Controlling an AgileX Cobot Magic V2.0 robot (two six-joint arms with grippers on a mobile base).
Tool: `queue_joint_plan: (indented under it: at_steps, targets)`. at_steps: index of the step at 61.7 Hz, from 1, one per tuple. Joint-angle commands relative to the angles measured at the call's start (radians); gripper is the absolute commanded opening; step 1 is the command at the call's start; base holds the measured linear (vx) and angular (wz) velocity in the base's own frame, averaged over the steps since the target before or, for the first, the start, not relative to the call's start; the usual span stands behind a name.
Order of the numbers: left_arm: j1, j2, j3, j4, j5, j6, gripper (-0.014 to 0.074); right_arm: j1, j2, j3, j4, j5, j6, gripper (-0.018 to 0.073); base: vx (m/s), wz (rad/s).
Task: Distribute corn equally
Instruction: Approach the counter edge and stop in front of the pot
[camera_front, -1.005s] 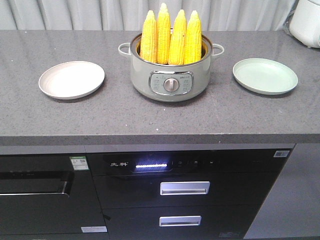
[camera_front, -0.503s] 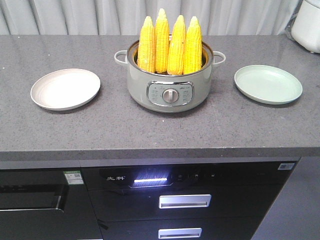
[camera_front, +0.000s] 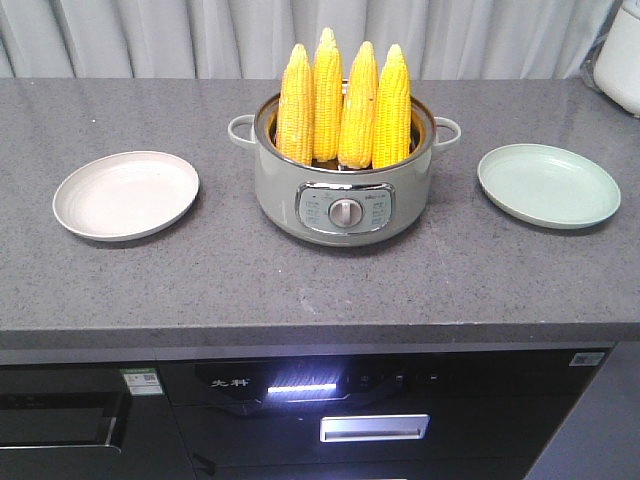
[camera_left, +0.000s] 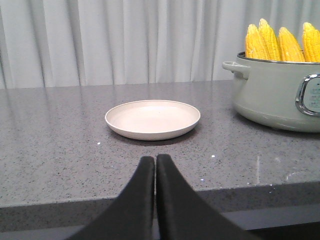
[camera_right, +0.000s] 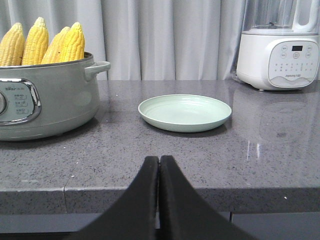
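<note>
four cobs in the pot, a plate on either side

the corn (camera_front: 343, 105) stands upright in the pale green electric cooking pot (camera_front: 345, 185), tips pointing up, four yellow cobs showing side by side above the rim. the pot sits in the middle of the grey speckled countertop (camera_front: 250, 270), with its chrome panel and round dial (camera_front: 345, 212) facing the room and a small loop handle on each side.

to one side of it, well apart, lies a cream plate (camera_front: 126, 194); to the other side, about as far off, lies a mint green plate (camera_front: 548, 185). a white blender (camera_right: 277, 47) stands near the back corner beyond the green plate, in front of the pale curtain (camera_left: 100, 40).

the left gripper (camera_left: 155, 165) hangs at the counter's front edge, facing the cream plate, its two black fingers pressed together. the right gripper (camera_right: 159, 165) sits the same way opposite the green plate, fingers closed against each other. neither touches the pot or a plate.

under the counter, a dark appliance front shows a lit strip and a silver drawer handle (camera_front: 374, 428).
</note>
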Motion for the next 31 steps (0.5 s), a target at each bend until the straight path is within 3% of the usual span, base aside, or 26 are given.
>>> queue_joint_plan:
  at_steps: [1,31]
  targets:
    - [-0.006,-0.016,0.015,-0.002,-0.068,-0.006,-0.0006,-0.004,0.002,0.007,-0.006,-0.08,-0.001,-0.0006,0.08,0.0]
    - [-0.006,-0.016,0.015,-0.002,-0.068,-0.006,-0.0006,-0.004,0.002,0.007,-0.006,-0.08,-0.001,-0.0006,0.07,-0.01]
